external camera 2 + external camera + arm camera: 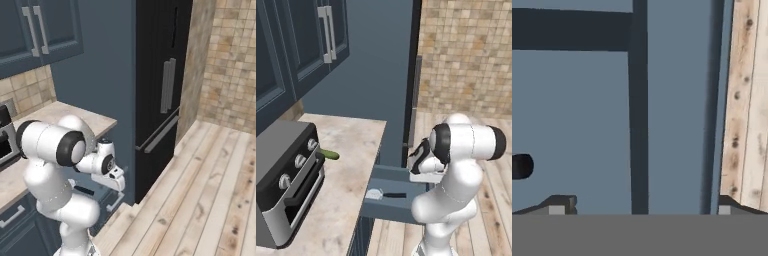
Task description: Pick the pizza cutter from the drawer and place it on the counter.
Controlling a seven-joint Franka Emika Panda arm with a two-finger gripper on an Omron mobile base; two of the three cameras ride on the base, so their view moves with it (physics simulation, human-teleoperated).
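Observation:
The slate-blue drawer [387,208] stands pulled out under the counter's edge. Inside it lies the pizza cutter [376,194], its pale wheel to the left and its thin black handle pointing right. My gripper [423,171] hangs over the drawer's right part, to the right of the handle's end and apart from it. In the hand view my gripper [642,207] is open, with the drawer floor [577,115] below and only the black tip of the pizza cutter [521,166] handle at the left edge. The beige counter [351,160] lies left of the drawer.
A silver toaster oven [286,180] takes up the counter's left side, with a green vegetable [330,154] beside it. A tall dark fridge [160,90] stands right of the cabinets. Wooden floor [210,190] spreads to the right, and blue upper cabinets [301,40] hang above.

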